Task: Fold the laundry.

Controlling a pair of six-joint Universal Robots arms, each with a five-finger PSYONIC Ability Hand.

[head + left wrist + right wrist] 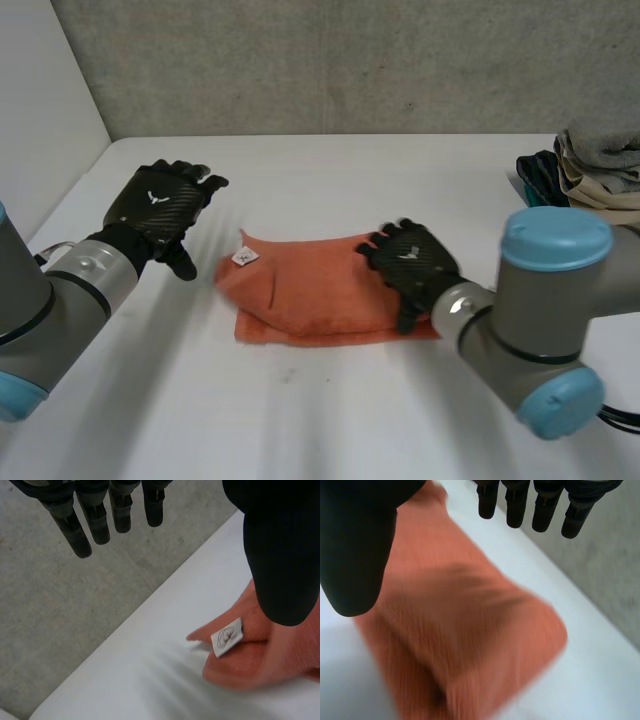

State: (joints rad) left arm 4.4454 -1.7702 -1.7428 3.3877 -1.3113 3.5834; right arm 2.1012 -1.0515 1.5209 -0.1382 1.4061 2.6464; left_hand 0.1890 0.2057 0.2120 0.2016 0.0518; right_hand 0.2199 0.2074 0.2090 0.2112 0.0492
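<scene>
- Orange towel (pixel 310 290): lies loosely folded over, its left end bulging, at the middle of the counter (pixel 330 170). Its white label (pixel 245 257) shows at the far left corner.
- Right hand (pixel 410 260): fingers straight and spread, holding nothing. It is moving quickly over the towel's right end, probably to flatten or steady the fold; contact cannot be judged.
- Left hand (pixel 160 205): wide and empty, raised just left of the towel and clear of the cloth.
- Clothes pile (pixel 590 165): at the far right, presumably awaiting folding.
</scene>
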